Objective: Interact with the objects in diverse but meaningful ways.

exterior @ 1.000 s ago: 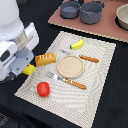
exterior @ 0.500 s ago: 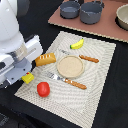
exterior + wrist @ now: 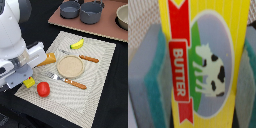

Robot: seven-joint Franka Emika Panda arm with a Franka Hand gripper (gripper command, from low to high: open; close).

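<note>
yellow butter block (image 3: 208, 60), red banner label, spotted cow picture; gripper (image 3: 203, 70) pads flank it, contact unclear

We saw a smooth, glossy yellow butter block (image 3: 203, 60) with a printed red label, flanked by fingers (image 3: 150, 80) whose grey backing carried matt teal foam-like pads. The placemat (image 3: 95, 70) looked like ribbed woven cloth, the tomato (image 3: 43, 89) shone like plastic, and the plate (image 3: 70, 66) looked matt tan. The arm's casing (image 3: 12, 30) was smooth white plastic.
</note>
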